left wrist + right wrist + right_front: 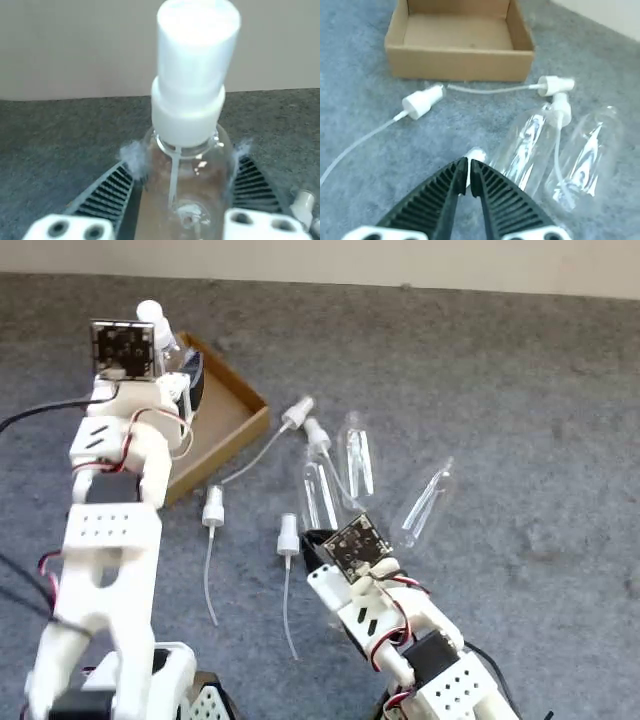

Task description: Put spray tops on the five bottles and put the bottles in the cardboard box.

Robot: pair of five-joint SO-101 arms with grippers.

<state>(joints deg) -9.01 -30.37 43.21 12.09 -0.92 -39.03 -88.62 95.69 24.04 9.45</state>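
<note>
left gripper (186, 162): ribbed fingers (112, 187) clamp both sides of a clear bottle (192, 175), upright, spray top (195, 75) seated on its neck. judgement: gripped at the body below the shoulder so the top stays free and the bottle goes down vertical

in the high view this bottle sits at the far end of the cardboard box (238, 383); cannot tell if its base touches the box floor

right gripper (469, 167): fingers nearly together with a thin slit, nothing visibly between them. a white spray top (476, 154) lies just past the tips, so probably lined up for a pick

around: three uncapped bottles (356, 460) (318, 490) (425, 505) lie close together on the grey mat just beyond the right gripper. loose tops (213, 508) (298, 412) lie between them and the box, long dip tubes trailing

obstruction: tubes cross near the bottles and one runs toward the box wall; may snag when lifted
</note>
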